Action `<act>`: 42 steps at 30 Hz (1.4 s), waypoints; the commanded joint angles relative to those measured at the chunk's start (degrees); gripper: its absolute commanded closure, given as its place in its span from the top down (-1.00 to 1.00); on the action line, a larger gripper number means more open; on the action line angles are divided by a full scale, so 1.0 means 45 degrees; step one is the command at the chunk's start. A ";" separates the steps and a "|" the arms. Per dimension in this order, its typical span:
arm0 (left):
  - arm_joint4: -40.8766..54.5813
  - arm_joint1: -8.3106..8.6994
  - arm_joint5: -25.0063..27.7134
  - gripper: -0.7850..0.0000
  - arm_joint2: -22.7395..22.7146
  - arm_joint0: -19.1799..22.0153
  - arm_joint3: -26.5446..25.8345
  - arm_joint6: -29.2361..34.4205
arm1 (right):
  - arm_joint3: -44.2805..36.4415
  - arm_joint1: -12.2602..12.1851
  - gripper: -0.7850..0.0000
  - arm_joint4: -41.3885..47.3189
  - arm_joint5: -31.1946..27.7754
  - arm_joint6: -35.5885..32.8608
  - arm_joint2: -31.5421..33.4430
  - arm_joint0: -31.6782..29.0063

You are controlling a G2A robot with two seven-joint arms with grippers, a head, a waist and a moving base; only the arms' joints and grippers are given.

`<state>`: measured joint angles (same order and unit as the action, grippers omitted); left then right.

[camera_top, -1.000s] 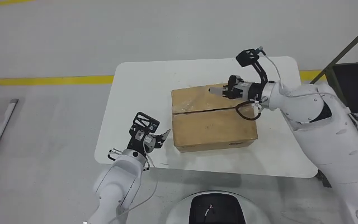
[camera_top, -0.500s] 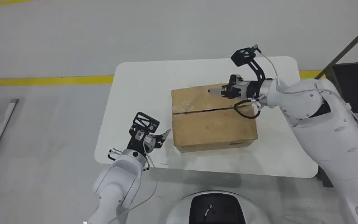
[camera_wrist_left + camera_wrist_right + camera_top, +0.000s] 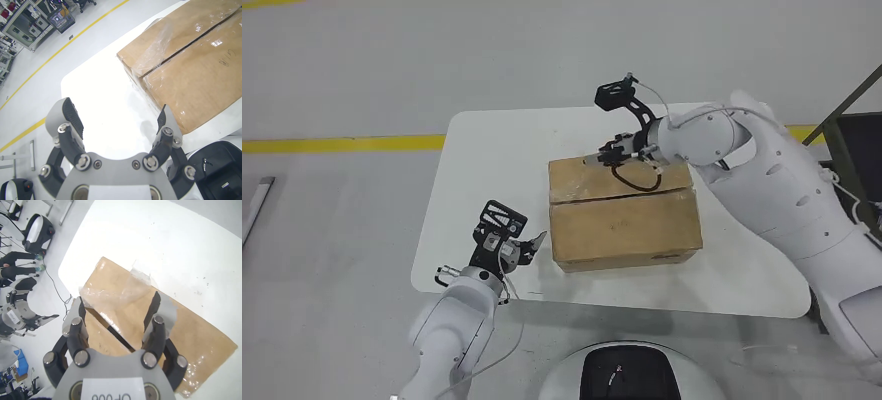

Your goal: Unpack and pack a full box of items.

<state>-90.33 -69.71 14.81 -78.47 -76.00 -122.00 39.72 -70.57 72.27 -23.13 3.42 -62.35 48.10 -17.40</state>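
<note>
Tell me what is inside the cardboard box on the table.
The cardboard box is closed: its two top flaps meet at a narrow dark seam, with loose clear tape on top. Whatever is inside is covered by the flaps.

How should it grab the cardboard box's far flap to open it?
Likely the far flap by its free edge at the middle seam, from above: the flaps lie flat, and that dark gap lets a finger under. The right gripper is open above it.

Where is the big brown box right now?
In the top view, the box sits on the white table, under the right gripper, with the left gripper off its near left corner.
</note>
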 commanded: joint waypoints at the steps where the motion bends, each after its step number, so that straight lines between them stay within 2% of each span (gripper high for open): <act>1: 0.0000 0.0000 0.0000 1.00 0.0000 0.0000 0.0000 0.0000 | 0.0610 0.0222 0.36 0.0036 0.0004 -0.0073 -0.0524 0.0433; 2: 0.0000 0.0000 0.0000 1.00 0.0000 0.0000 0.0000 0.0000 | 0.0833 0.0322 0.24 0.0098 0.0037 -0.0018 -0.0693 0.0591; 3: 0.0000 0.0000 0.0000 1.00 0.0000 0.0000 0.0000 0.0000 | 0.1047 0.0411 0.21 0.0057 0.0076 -0.0054 -0.0884 0.0749; 5: 0.0000 0.0000 0.0000 1.00 0.0000 0.0000 0.0000 0.0000 | 0.1444 0.0577 0.25 -0.0123 0.0136 -0.0086 -0.1236 0.1060; 7: 0.0000 0.0000 0.0000 1.00 0.0000 0.0000 0.0000 0.0000 | 0.1814 0.0729 0.05 -0.0363 0.0210 -0.0253 -0.1572 0.1370; 8: 0.0000 0.0000 0.0000 1.00 0.0000 0.0000 0.0000 0.0000 | 0.1967 0.0797 0.07 -0.0466 0.0251 -0.0279 -0.1698 0.1501; 9: 0.0000 0.0000 0.0000 1.00 0.0000 0.0000 0.0000 0.0000 | 0.2106 0.0859 0.22 -0.0589 0.0283 -0.0301 -0.1820 0.1616; 12: 0.0000 0.0000 0.0000 1.00 0.0000 0.0000 0.0000 0.0000 | 0.2455 0.1030 0.48 -0.0642 0.0186 -0.0400 -0.2070 0.1845; 15: 0.0000 0.0000 0.0000 1.00 0.0000 0.0000 0.0000 0.0000 | 0.2777 0.1188 0.42 -0.0788 0.0065 -0.0440 -0.2311 0.2045; 18: 0.0000 0.0000 0.0000 1.00 0.0000 0.0000 0.0000 0.0000 | 0.3109 0.1337 0.17 -0.0845 -0.0044 -0.0427 -0.2489 0.2176; 19: 0.0000 0.0000 0.0000 1.00 0.0000 0.0000 0.0000 0.0000 | 0.3247 0.1384 -0.01 -0.0941 -0.0099 -0.0470 -0.2588 0.2208; 21: 0.0000 0.0000 0.0000 1.00 0.0000 0.0000 0.0000 0.0000 | 0.3501 0.1482 -0.18 -0.1051 -0.0188 -0.0456 -0.2733 0.2267; 23: 0.0000 0.0000 0.0000 1.00 0.0000 0.0000 0.0000 0.0000 | 0.3729 0.1578 -0.45 -0.1019 -0.0270 -0.0415 -0.2805 0.2317; 25: 0.0000 0.0000 0.0000 1.00 0.0000 0.0000 0.0000 0.0000 | 0.3916 0.1661 -0.92 -0.1043 -0.0308 -0.0370 -0.2861 0.2376; 26: 0.0000 0.0000 0.0000 1.00 0.0000 0.0000 0.0000 0.0000 | 0.3984 0.1699 -1.00 -0.1076 -0.0300 -0.0318 -0.2880 0.2406; 33: 0.0000 0.0000 0.0000 1.00 0.0000 0.0000 0.0000 0.0000 | 0.3911 0.1776 -1.00 -0.0948 0.0146 0.0595 -0.2478 0.2308; 42: 0.1253 -0.0029 -0.0011 1.00 -0.0129 -0.0160 -0.0413 -0.0268 | 0.1837 0.1550 -1.00 -0.0580 0.0908 0.1717 -0.1398 0.1396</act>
<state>-86.04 -69.82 14.74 -78.86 -76.74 -123.42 38.31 -60.93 79.40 -26.00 7.07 -55.03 41.16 -10.50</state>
